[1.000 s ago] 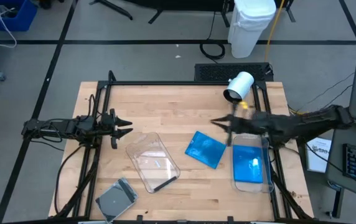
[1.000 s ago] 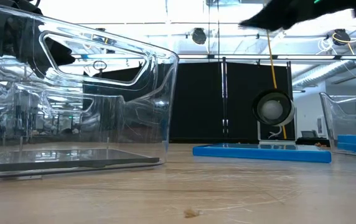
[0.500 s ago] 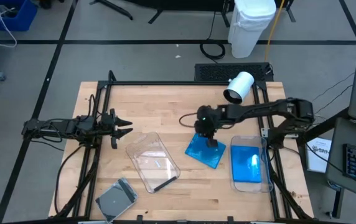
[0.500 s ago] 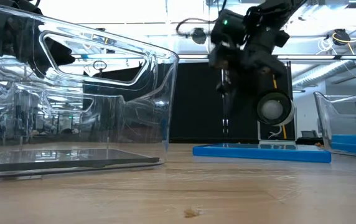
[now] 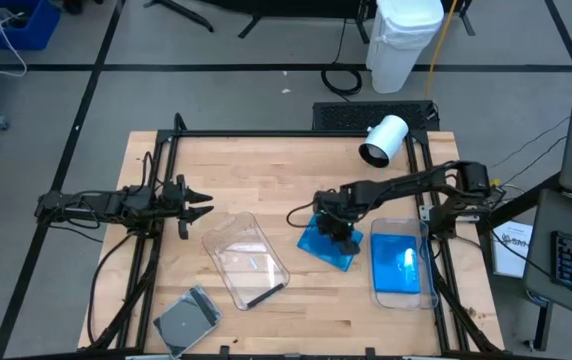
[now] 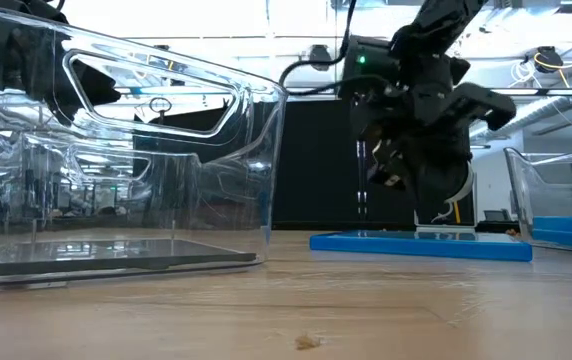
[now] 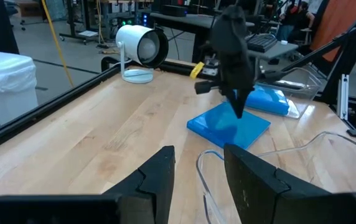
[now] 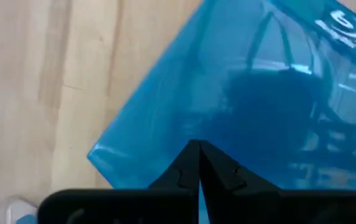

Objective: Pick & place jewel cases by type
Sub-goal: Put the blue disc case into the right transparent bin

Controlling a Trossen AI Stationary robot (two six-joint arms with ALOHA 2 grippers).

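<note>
Blue case (image 5: 328,243) lies flat on the worktop (image 5: 266,170), right of centre in the high frame, turned at an angle so one corner points toward the lower edge. Above it sits the right tool (image 5: 342,232) — pointed down at the case, its two fingers pressed together with no gap, as the right wrist frame shows, where the closed tips (image 8: 198,163) meet just over the blue lid (image 8: 246,106). In the low frame the tool (image 6: 391,180) hangs above the case (image 6: 421,245), with a gap under it; nothing is held.

Right of the case stands a clear tub (image 5: 403,262) at the right edge of the worktop, with another blue case (image 5: 400,262) inside. Left of centre, a second clear tub (image 5: 245,260) stands tilted in the frame, and a narrow dark strip (image 5: 260,296) lies at its lower end. Near the lower left corner of the worktop a grey case (image 5: 186,320) lies on the wood, outside both tubs.

Left tool (image 5: 198,202) waits at the left side of the worktop, well apart from the cases — its fingers (image 7: 256,180) stand spread, empty.

A white lamp (image 5: 384,140) sits at the upper right of the worktop.
</note>
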